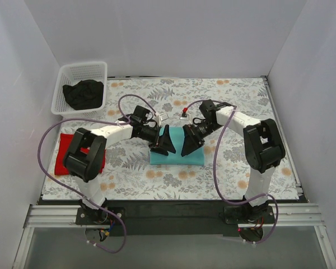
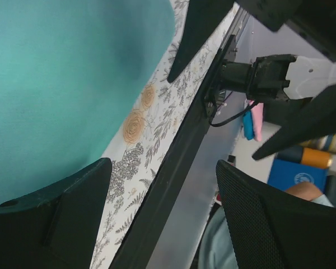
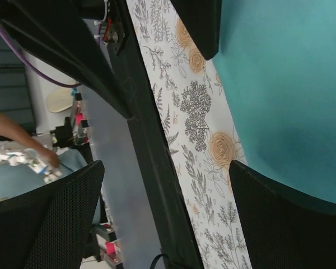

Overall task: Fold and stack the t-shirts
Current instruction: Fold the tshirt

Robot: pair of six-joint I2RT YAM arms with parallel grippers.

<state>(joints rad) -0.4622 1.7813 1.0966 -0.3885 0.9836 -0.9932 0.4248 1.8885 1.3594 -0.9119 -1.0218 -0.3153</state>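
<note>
**Both hands spread over the teal shirt, nothing gripped**

The left hand (image 1: 163, 141) and the right hand (image 1: 190, 141) are seen nose to nose at mid-table, and the teal t-shirt (image 1: 176, 157) is found directly beneath them, lying flat as a neat rectangle. Both sets of fingers are held wide apart, with nothing caught between them. In the top view both fingers of each hand are placed over teal cloth. No edge is bracketed: the open fingers are held well above the shirt.

Well out beyond the left hand's outer side, a red t-shirt (image 1: 61, 154) is laid flat near the table's edge, partly hidden by the arm. It is probably the base of the stack. Farther off behind that hand, a black garment (image 1: 84, 94) is heaped in the white basket (image 1: 81, 67), unfolded and evidently yet to be dealt with.
</note>
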